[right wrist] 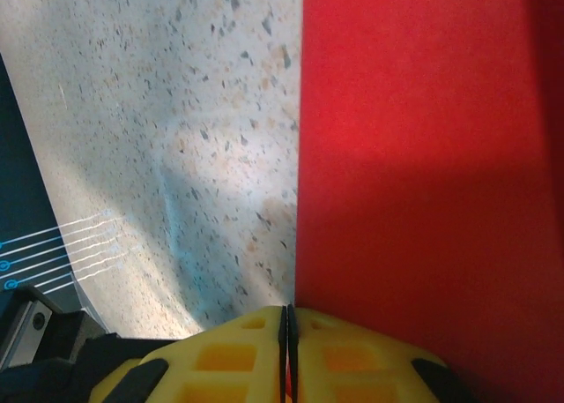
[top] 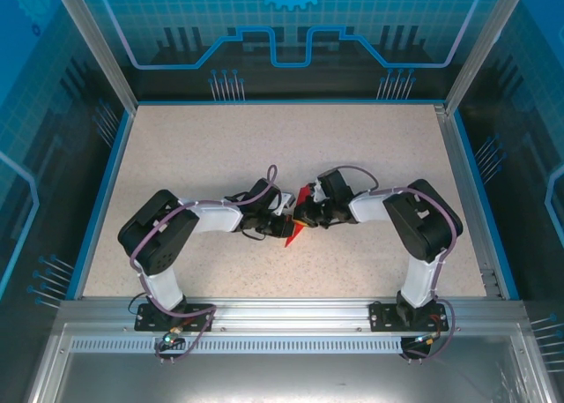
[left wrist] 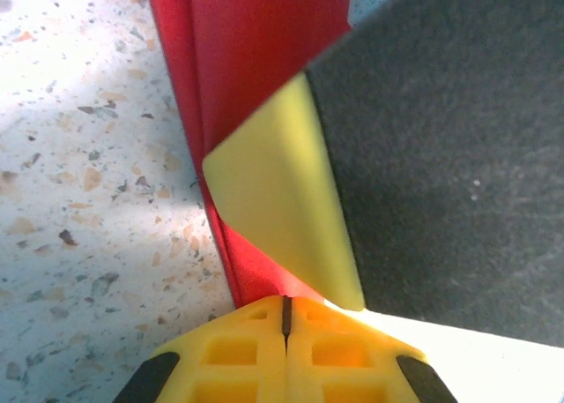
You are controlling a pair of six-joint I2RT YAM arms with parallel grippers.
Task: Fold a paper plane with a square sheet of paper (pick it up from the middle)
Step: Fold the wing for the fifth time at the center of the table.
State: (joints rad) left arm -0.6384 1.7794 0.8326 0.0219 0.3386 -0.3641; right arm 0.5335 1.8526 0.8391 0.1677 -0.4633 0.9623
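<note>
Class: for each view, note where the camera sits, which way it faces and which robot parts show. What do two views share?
Top external: above and behind the bases, facing down at the table; both arms, left gripper gripping the red paper, right gripper beside it.
Left wrist: on that wrist, facing along its shut yellow fingers at the paper.
Right wrist: likewise, along its own slightly open fingers.
Shared: the red paper.

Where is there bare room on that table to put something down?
The far half of the speckled beige tabletop, up to the blue rear rim, is bare; so is the near strip between the arm bases. The middle is crowded: left gripper pinches the bright red creased paper, right gripper beside it.
</note>
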